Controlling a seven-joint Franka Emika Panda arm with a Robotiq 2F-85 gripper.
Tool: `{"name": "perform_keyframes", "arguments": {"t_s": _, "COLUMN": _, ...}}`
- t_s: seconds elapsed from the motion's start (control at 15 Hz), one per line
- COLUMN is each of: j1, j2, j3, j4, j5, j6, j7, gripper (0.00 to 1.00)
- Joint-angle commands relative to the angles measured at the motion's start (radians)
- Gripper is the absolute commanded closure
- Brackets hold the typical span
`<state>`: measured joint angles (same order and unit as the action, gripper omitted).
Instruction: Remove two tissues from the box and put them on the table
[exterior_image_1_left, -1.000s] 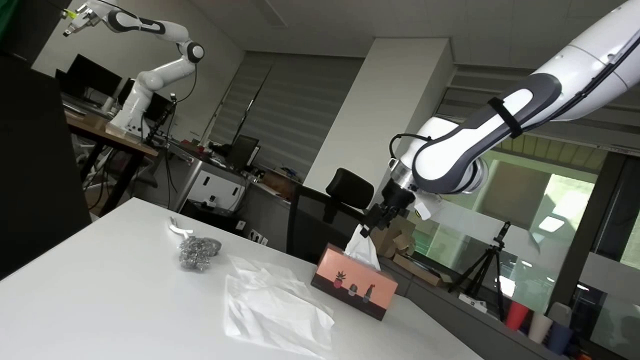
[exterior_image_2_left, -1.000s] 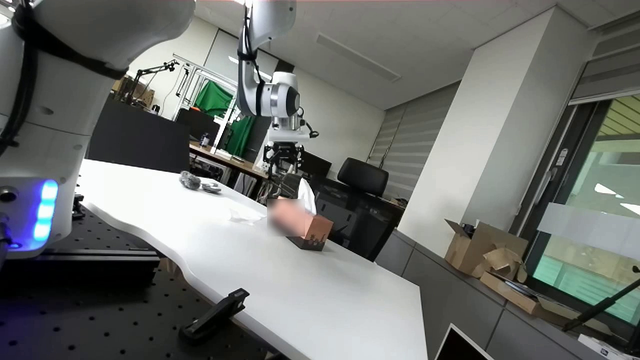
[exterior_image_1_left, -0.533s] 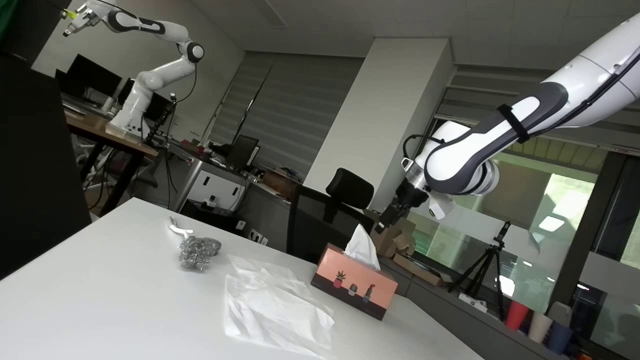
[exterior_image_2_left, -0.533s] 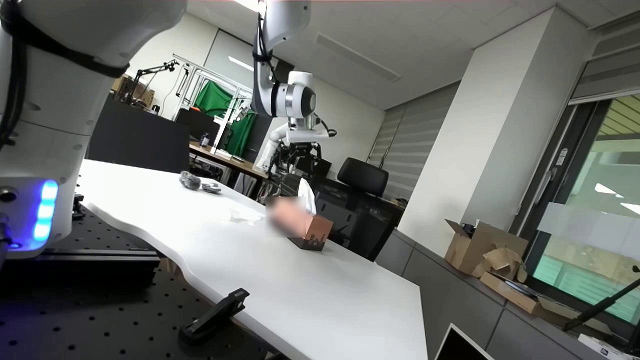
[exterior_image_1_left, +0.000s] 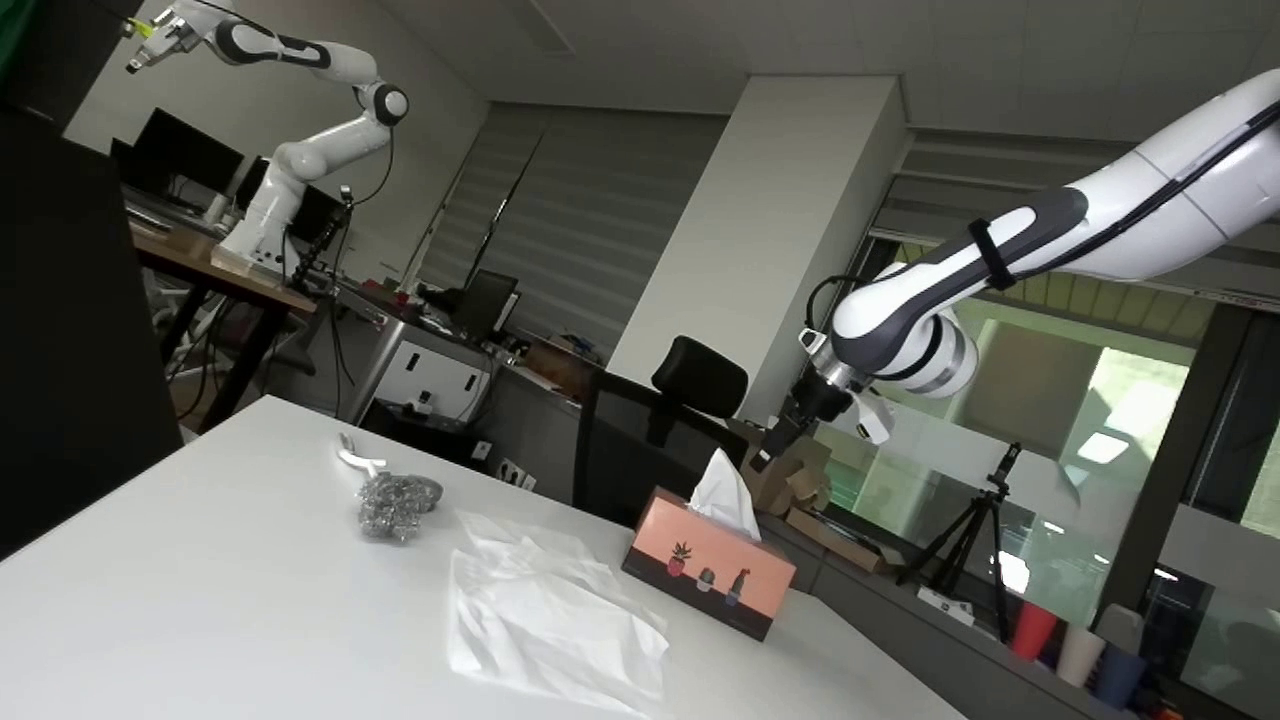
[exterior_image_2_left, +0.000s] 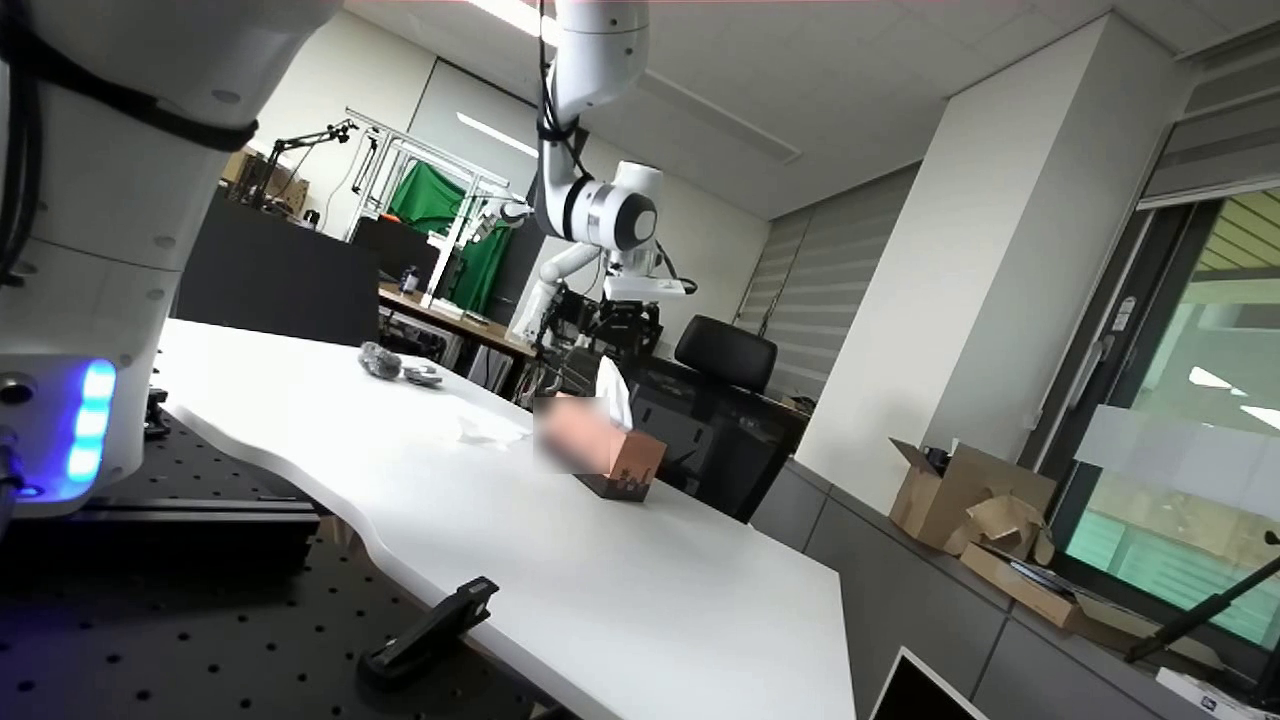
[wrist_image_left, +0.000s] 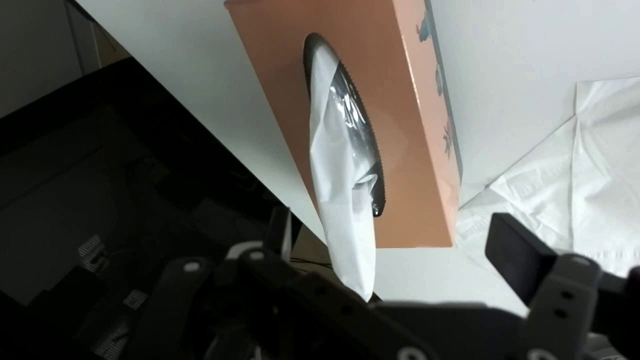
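The tissue box (exterior_image_1_left: 708, 570) is salmon and dark with plant drawings; it stands on the white table in both exterior views. A white tissue (exterior_image_1_left: 724, 495) sticks up from its slot. In the wrist view, this tissue (wrist_image_left: 340, 190) rises from the box (wrist_image_left: 410, 150) toward the camera, between the fingers' lines but nearer the left finger. Spread, creased tissue (exterior_image_1_left: 555, 620) lies on the table beside the box; I cannot tell how many sheets. My gripper (wrist_image_left: 400, 245) is open and empty. In an exterior view, the gripper (exterior_image_1_left: 764, 458) hangs above and right of the tissue's tip.
A grey crumpled bundle (exterior_image_1_left: 398, 505) and a white-handled item (exterior_image_1_left: 360, 460) lie farther along the table (exterior_image_1_left: 250, 600). A black office chair (exterior_image_1_left: 650, 450) stands close behind the box. A black clamp (exterior_image_2_left: 430, 635) sits at the table's edge.
The gripper has moved right in both exterior views, away from the tissue's tip. In the last half second, the forearm has dropped lower. The box and tissues have not moved.
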<state>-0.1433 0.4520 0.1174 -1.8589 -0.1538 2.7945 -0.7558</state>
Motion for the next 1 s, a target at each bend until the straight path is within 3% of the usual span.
{"name": "perform_keyframes", "arguments": {"t_s": 0.0, "j1": -0.065, "j2": 0.100, "j3": 0.050, "j4": 0.202, "j5": 0.059, "j6": -0.139, "j7": -0.144, "gripper": 0.00}}
{"name": "perform_keyframes", "arguments": {"t_s": 0.2, "j1": -0.070, "j2": 0.176, "j3": 0.042, "j4": 0.350, "j5": 0.077, "j6": -0.264, "j7": -0.226, "gripper": 0.00}}
{"name": "perform_keyframes", "arguments": {"t_s": 0.53, "j1": -0.087, "j2": 0.320, "j3": 0.039, "j4": 0.622, "j5": 0.194, "j6": -0.634, "j7": -0.343, "gripper": 0.00}}
{"name": "perform_keyframes", "arguments": {"t_s": 0.93, "j1": -0.097, "j2": 0.472, "j3": 0.042, "j4": 0.880, "j5": 0.301, "j6": -0.821, "j7": -0.410, "gripper": 0.00}}
